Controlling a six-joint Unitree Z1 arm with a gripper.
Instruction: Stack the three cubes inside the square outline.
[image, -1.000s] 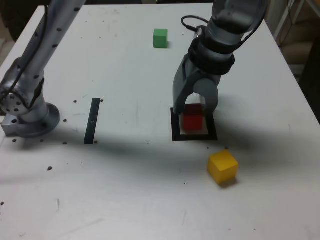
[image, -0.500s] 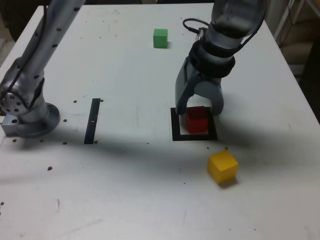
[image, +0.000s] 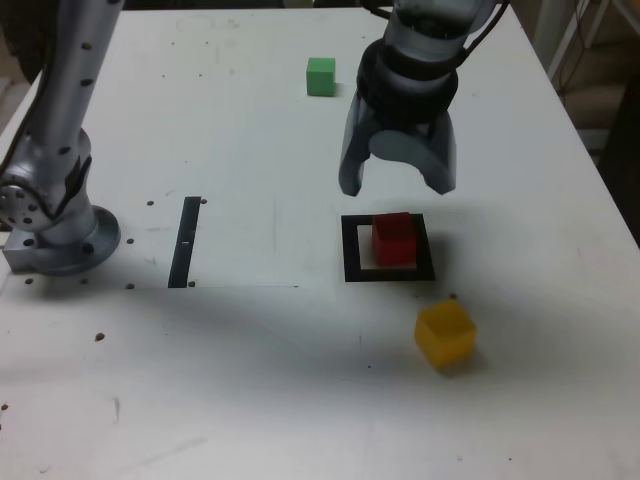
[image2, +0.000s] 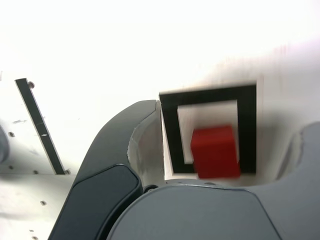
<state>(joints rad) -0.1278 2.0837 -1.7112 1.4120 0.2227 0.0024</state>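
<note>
Hovering empty and spread wide, the pincer (image: 397, 185) hangs just beyond the red cube (image: 394, 238), which sits inside the square outline (image: 350, 250).

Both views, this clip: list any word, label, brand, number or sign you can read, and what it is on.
None can be read in either view.
The red cube, yellow cube and green cube have plain faces.
The square outline is a bare black frame.
The thin black strip carries small pale specks, too small to tell if they are print.
The open hand and the arm base show no legible marking.
</note>
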